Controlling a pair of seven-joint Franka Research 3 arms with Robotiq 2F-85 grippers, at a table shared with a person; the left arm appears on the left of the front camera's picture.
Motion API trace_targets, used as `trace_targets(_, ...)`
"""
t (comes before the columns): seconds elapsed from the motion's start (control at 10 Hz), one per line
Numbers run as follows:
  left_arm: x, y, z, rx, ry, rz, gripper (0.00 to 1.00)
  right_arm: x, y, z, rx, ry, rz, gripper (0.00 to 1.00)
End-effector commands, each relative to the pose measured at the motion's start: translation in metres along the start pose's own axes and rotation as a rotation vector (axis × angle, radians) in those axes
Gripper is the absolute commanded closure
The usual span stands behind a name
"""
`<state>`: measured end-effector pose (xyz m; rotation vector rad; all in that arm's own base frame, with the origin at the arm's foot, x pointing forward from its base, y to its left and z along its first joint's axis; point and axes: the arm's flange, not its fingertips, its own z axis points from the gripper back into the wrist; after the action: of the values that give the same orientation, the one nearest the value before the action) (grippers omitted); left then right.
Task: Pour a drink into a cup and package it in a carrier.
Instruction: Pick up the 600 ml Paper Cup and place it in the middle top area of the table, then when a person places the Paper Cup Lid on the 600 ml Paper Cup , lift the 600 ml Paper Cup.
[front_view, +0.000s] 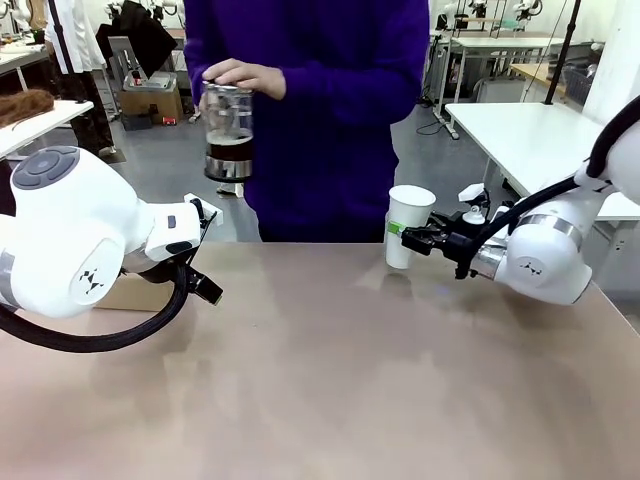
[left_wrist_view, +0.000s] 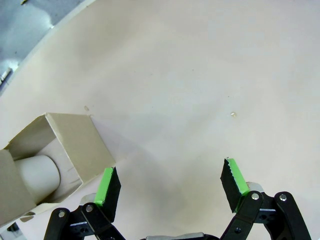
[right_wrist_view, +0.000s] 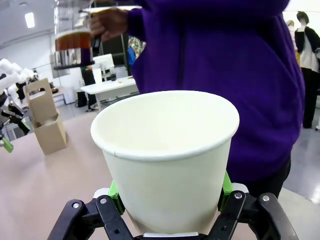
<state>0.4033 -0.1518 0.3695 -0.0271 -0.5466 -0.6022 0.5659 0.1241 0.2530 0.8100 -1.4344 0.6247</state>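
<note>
My right jaws are clamped on the white paper cup (front_view: 408, 225), which stands upright with its mouth open to the top, near the far edge of the desk (front_view: 330, 380). The drink (front_view: 229, 150) is in the glass pitcher (front_view: 228, 135) that the person's hand (front_view: 243, 77) holds higher up and well off toward my left, so I judge the pour needs the two brought together. My left jaws stand apart and empty beside the carrier (left_wrist_view: 75, 140).

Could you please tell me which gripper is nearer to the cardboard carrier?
Left. The left gripper sits open right beside the carrier; the right gripper is across the table, shut on the cup.
</note>
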Motion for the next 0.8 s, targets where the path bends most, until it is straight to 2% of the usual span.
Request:
trace_targets(0.0, -0.0005, 0.0000, 0.0004, -0.002, -0.001, 0.001, 0.00, 0.0021, 0.0018, -0.0065, -0.030, 0.014, 0.028, 0.20)
trace_targets(0.1, -0.0005, 0.0000, 0.0004, -0.002, -0.001, 0.001, 0.00, 0.0045, 0.0003, -0.0040, 0.004, 0.085, 0.033, 0.20)
trace_targets(0.2, -0.0005, 0.0000, 0.0004, -0.002, -0.001, 0.001, 0.00, -0.0013, 0.0012, -0.0015, 0.003, 0.003, 0.000, 0.20)
trace_targets(0.7, -0.0005, 0.0000, 0.0004, -0.002, -0.001, 0.001, 0.00, -0.0013, 0.0012, -0.0015, 0.003, 0.003, 0.000, 0.20)
